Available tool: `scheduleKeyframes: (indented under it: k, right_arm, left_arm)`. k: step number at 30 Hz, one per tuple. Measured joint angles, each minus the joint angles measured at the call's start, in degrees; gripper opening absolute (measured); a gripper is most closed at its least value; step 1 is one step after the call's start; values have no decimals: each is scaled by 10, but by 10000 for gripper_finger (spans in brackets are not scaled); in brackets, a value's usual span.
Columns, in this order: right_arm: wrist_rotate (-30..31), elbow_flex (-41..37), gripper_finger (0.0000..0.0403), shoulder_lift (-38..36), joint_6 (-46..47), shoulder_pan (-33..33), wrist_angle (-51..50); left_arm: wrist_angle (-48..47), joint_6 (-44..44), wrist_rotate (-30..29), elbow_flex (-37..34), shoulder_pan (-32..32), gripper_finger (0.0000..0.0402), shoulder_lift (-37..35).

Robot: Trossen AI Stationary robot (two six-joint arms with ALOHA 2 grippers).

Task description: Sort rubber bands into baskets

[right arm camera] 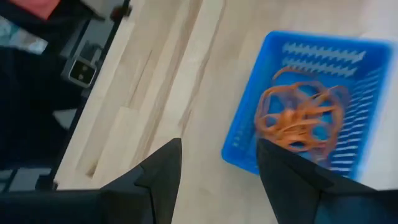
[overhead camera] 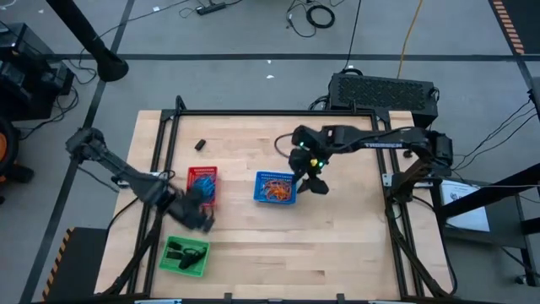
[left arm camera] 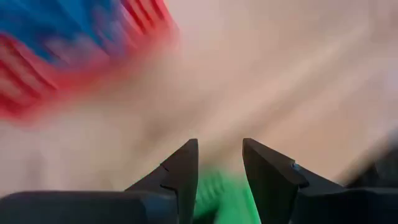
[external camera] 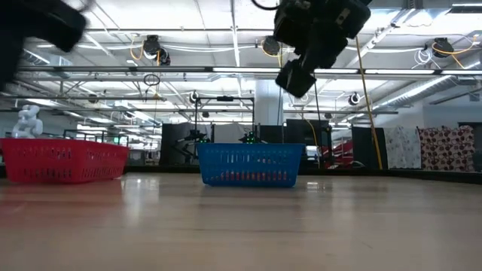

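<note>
red, blue and green baskets on pale wood

the red basket (overhead camera: 202,180) held blue bands (overhead camera: 202,182), the blue basket (overhead camera: 275,188) orange bands (right arm camera: 298,119), the green basket (overhead camera: 185,256) black objects (overhead camera: 184,252); the table (overhead camera: 337,236) was light wood.

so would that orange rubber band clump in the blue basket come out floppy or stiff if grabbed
Probably floppy: the orange rubber bands are thin loops, bent and tangled. Being intertwined, several would likely lift together. The blue basket looks light and might shift.
</note>
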Motion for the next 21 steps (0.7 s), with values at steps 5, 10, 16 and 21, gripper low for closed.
scheduleKeyframes:
  k: [5,10,16,21]
  right_arm:
    - [1,0,199,-26,-1,-39,30]
    - [4,0,199,-25,30,-80,90]
    - [7,0,199,-20,123,-120,147]
    - [8,0,199,-20,195,-144,187]
  left_arm:
    - [-127,84,-26,0,166,132,-15]
    - [-113,297,-52,0,384,132,-6]
    - [-71,537,-41,0,626,132,41]
    - [-16,690,-8,0,723,132,100]
